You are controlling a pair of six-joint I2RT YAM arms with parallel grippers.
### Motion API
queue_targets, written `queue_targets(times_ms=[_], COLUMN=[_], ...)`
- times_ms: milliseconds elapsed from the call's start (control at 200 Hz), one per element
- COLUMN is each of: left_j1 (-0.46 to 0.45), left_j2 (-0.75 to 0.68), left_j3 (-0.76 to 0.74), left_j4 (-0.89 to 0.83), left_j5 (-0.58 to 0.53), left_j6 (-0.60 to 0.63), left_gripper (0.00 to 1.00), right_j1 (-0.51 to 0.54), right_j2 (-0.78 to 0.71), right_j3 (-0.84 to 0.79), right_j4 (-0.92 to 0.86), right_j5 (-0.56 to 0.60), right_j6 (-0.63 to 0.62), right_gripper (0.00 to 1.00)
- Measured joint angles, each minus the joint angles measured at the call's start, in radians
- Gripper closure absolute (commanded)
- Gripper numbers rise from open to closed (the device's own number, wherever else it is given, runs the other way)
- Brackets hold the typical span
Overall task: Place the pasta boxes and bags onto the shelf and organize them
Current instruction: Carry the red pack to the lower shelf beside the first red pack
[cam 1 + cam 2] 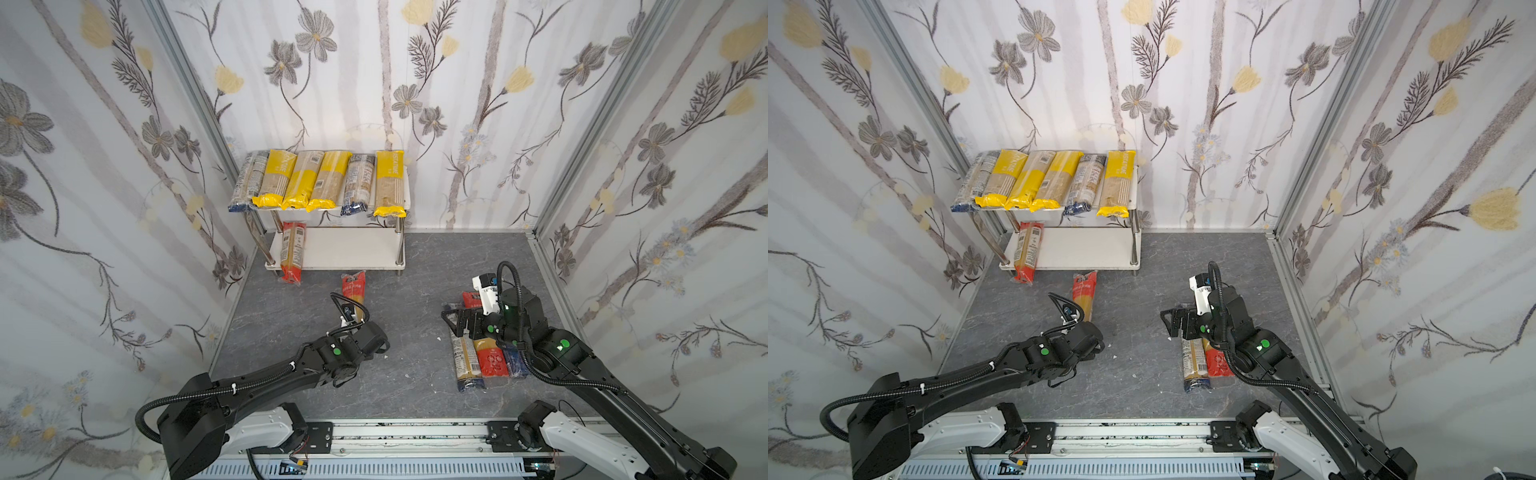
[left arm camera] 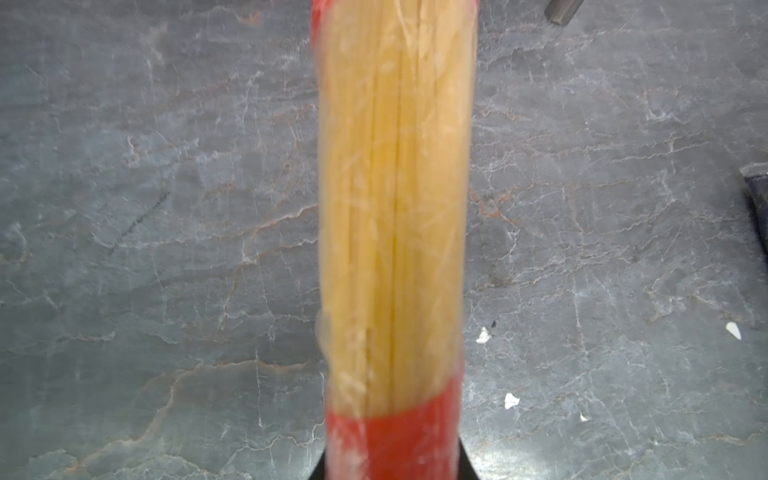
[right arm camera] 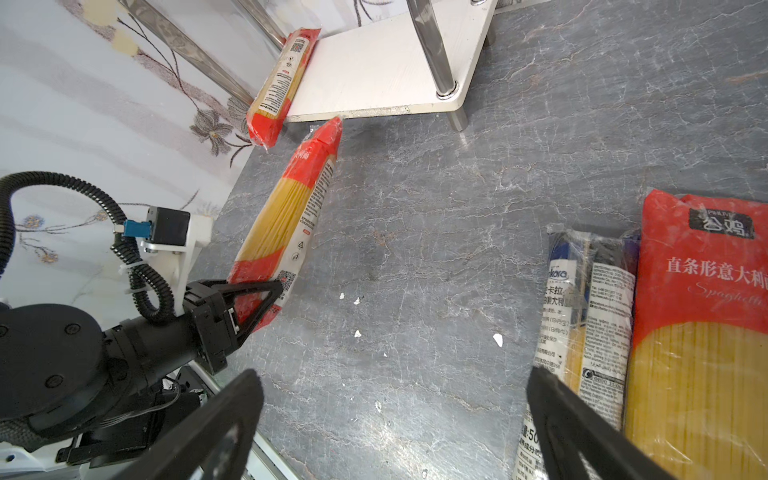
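While both top views look down into the booth, shelf (image 1: 349,249): white two-tier rack with chrome posts, against the flowered back wall (image 1: 457,104), left of centre.
Upper board packs (image 1: 328,178): six long packs side by side, four with yellow ends and two with dark-blue ends; print too small to read.
Lower board pack (image 1: 292,253): red-ended, at the board's left, near end overhanging the front edge.
Left arm (image 1: 270,378): stretched forward from the front rail (image 1: 407,432), wrist bent down over the near end of the held pack (image 1: 353,289), which points toward the shelf.
Right arm (image 1: 582,365): folded above a floor pile (image 1: 492,361) on the right, well apart from the shelf; right gripper (image 1: 455,322) faces left, jaws spread wide with nothing between them.
Left wrist view, left gripper (image 2: 392,467): clamped on the red end of the held pack (image 2: 395,208); clear wrap, yellow spaghetti, blurred, no writing legible; grey marbled floor (image 2: 166,208) beneath.
Right wrist view, held pack (image 3: 286,216): red at both ends, small black print and a QR square, unreadable; a black finger (image 3: 272,287) presses its near red end; its far tip sits just at the lower board's front edge, contact uncertain.
Blue-and-white pack (image 3: 582,324): reads "nkara".
Red pack (image 3: 702,332): "公鸡" on a dark badge, "直条形意大利" cut by the frame, script starting "Spaghett"; touching the blue-and-white pack.
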State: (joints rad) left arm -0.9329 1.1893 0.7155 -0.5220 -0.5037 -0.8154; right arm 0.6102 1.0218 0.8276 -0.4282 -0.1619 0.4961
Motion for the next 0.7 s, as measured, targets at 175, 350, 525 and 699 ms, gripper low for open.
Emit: queue_targets(times_ms=[175, 350, 525, 699], left_j1=[0.092, 0.231, 0.370, 0.465], left_j2=[0.049, 0.126, 0.196, 0.311], left_j3=[0.078, 0.145, 0.172, 0.211], left_j4=[-0.012, -0.007, 0.064, 0.137], left_j5=[-0.023, -0.046, -0.019, -0.001], left_j6=[0.096, 0.223, 0.356, 0.475], left_gripper=[1.00, 1.00, 1.00, 1.00], right_j1=[-0.003, -0.014, -0.039, -0.077], right_j2=[0.021, 0.055, 0.090, 0.114], right_j3=[0.022, 0.040, 0.062, 0.075], right_j4=[0.008, 0.031, 0.036, 0.037], right_j5=[0.000, -0.015, -0.023, -0.049], right_j6=[-0.005, -0.013, -0.027, -0.036], right_gripper=[0.00, 0.00, 0.00, 0.00])
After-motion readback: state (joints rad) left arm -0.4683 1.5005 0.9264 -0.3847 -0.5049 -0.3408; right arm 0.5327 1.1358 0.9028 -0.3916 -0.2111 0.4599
